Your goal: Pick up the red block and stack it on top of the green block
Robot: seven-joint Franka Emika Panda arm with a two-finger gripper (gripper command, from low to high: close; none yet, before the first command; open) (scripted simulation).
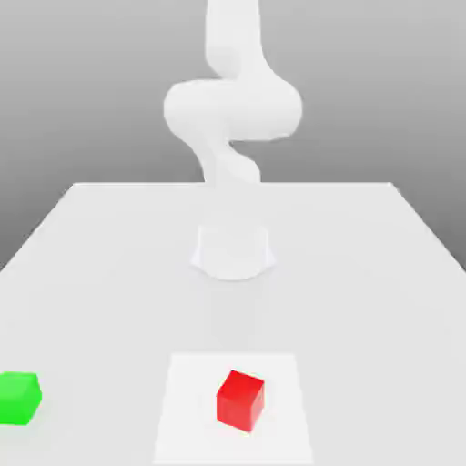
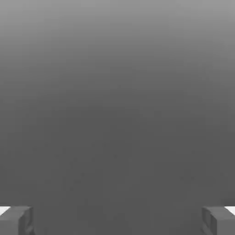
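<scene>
Red block [image 1: 240, 401] sits near the middle of the white square [image 1: 187, 428], turned askew to its edges. Green block [image 1: 18, 399] lies on the bench [image 1: 100, 309], beyond the square's edge on the exterior view's left. Farther back rises the Panda arm [image 1: 232, 109]. Its gripper [image 2: 117, 220] is wide open and holds nothing. For reaching well, it should turn to match the red faces, then descend straight, centred.

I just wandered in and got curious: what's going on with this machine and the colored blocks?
A robot arm stands at a table, its hand open and holding nothing. The red block sits on a white square, and the green block lies apart from it. The stacking hasn't been done.
</scene>
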